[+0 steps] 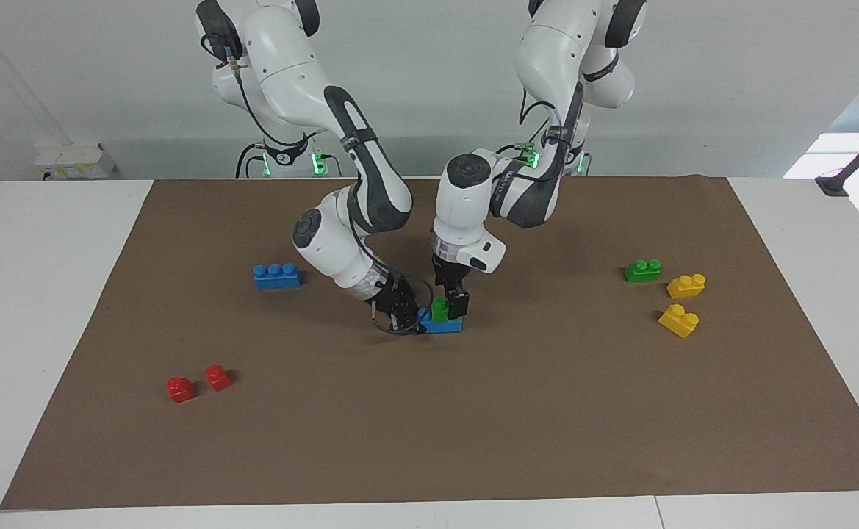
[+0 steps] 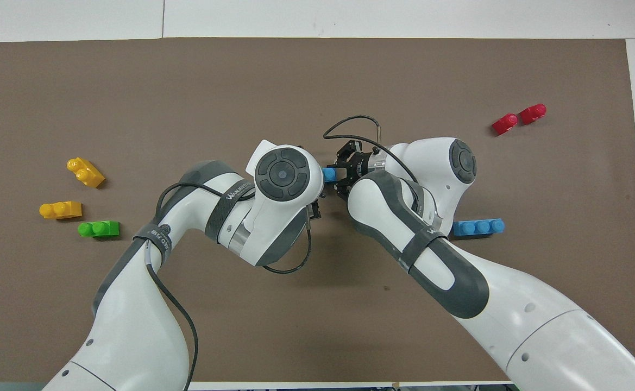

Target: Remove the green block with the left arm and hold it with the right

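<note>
The left tool (image 1: 450,301) is down at the green block (image 1: 440,308), one dark finger (image 1: 459,303) covering the block's end toward the left arm's end of the tabletop; whether its fingers have closed on the block I cannot tell. The block sits on top of a blue block (image 1: 444,325) in the middle of the brown mat (image 1: 473,426). In the overhead view the left arm's wrist hides the green block, and only one blue stud (image 2: 328,174) shows. The right tool (image 1: 402,312) is low at the blue block's other end, its fingers shut on that block just above the mat. Toward the right arm's end of the tabletop lie a second blue block (image 1: 276,275) and two small red blocks (image 1: 198,383). Toward the left arm's end, well apart from both tools, lie another green block (image 1: 642,270) and two yellow blocks (image 1: 682,303).
</note>
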`<state>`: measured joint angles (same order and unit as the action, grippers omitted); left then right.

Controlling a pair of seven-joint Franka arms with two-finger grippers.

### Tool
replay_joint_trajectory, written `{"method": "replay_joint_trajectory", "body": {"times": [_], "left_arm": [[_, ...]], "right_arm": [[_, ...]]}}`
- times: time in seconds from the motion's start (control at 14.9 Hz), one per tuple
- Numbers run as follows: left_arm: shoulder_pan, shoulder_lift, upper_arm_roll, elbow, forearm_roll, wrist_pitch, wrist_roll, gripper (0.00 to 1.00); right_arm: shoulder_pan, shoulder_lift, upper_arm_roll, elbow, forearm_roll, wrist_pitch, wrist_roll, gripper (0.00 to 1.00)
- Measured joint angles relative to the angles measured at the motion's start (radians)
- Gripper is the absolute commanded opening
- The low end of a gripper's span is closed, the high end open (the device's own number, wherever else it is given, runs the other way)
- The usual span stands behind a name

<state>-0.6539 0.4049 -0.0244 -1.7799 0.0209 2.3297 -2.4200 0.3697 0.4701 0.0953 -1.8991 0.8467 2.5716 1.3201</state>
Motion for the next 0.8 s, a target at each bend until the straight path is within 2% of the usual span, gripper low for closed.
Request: {"method": "replay_joint_trajectory", "body": {"times": [0.07,0.13,0.33,0.8], "left_arm": [[0.0,0.0,0.003,0.003,0.006,0.004,0.0,0.05],[0.0,0.0,0.008,0.009,0.013,0.005,0.0,0.0],[0.001,0.0,0.012,0.019,0.056,0.004,0.005,0.0],[0.002,-0.003,0.012,0.028,0.063,-0.021,0.014,0.0]], "right_arm": [[0.0,0.0,0.0,0.0,0.0,0.0,-0.003,0.0],[0.0,0.0,0.0,0.0,0.0,0.0,-0.004,0.0],[0.0,0.0,0.001,0.001,0.0,0.0,-0.011,0.0],[0.002,0.0,0.003,0.003,0.0,0.0,-0.016,0.0]]}}
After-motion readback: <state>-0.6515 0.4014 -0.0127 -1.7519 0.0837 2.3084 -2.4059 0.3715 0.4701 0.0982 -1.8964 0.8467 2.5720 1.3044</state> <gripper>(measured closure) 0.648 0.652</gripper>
